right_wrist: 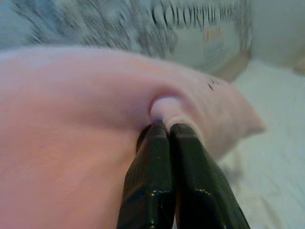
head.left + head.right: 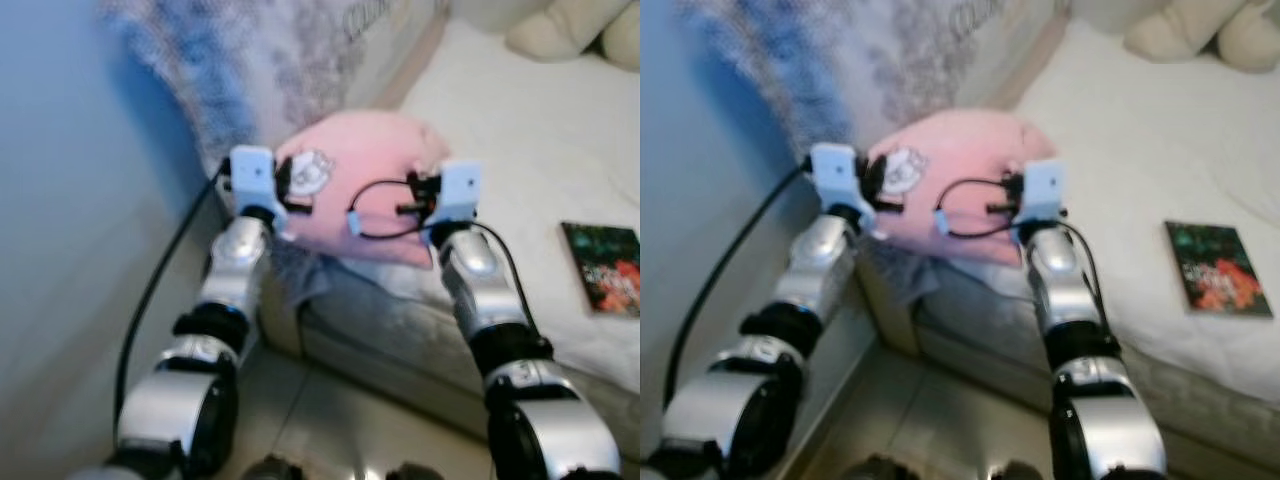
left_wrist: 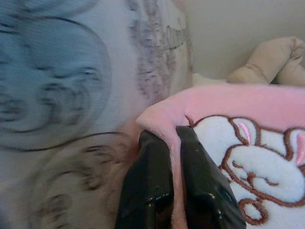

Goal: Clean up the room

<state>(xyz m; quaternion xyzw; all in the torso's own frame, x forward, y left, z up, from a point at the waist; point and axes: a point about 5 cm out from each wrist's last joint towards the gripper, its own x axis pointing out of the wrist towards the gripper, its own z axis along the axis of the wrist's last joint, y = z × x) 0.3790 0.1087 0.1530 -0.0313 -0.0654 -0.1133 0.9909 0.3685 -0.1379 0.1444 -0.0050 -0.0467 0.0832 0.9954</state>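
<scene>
A pink pillow (image 2: pixel 365 190) with a white embroidered rabbit patch hangs between both arms over the bed's corner. My left gripper (image 3: pixel 172 136) is shut on the pink pillow's edge (image 3: pixel 162 119) beside the rabbit patch (image 3: pixel 257 167). My right gripper (image 1: pixel 164 128) is shut on a pinched fold of the pink pillow (image 1: pixel 71 109) at its other side. In the head views the grippers sit behind their white wrist mounts, the left gripper (image 2: pixel 285 180) at the pillow's left, the right gripper (image 2: pixel 425 195) at its right.
A white bed (image 2: pixel 520 130) spreads to the right, with a dark book (image 2: pixel 603 266) lying on it and a beige plush toy (image 2: pixel 570 30) at its far end. A grey-blue patterned cover (image 2: pixel 250 70) hangs behind the pillow. A blue wall (image 2: pixel 70 200) stands close on the left.
</scene>
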